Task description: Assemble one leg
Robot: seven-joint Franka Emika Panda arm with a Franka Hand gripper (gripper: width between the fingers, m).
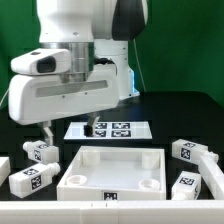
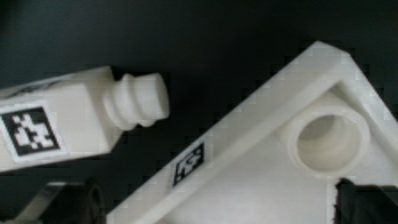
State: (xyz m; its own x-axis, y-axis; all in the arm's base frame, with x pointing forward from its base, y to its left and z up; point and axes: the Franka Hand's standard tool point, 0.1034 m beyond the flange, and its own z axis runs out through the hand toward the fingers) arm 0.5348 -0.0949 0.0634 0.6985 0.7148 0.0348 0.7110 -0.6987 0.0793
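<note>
In the exterior view a leg [image 1: 40,152], a small white tagged block, lies just off the far corner of the large white tray-like piece [image 1: 80,178] on the view's left. My gripper [image 1: 67,131] hangs above that corner. In the wrist view another leg, the nearer one at the exterior view's left, lies with its ribbed stub end [image 2: 139,98] pointing toward the tray piece's corner [image 2: 267,120], which has a round hole [image 2: 331,141]. A small gap separates them. My gripper [image 2: 217,206] is open, its dark fingers [image 2: 71,203] wide apart on either side of the tray's edge, holding nothing.
More legs lie around: two at the exterior view's right [image 1: 185,150] [image 1: 187,185]. The marker board [image 1: 112,128] lies behind the tray piece. A white bar [image 1: 214,172] runs along the right edge.
</note>
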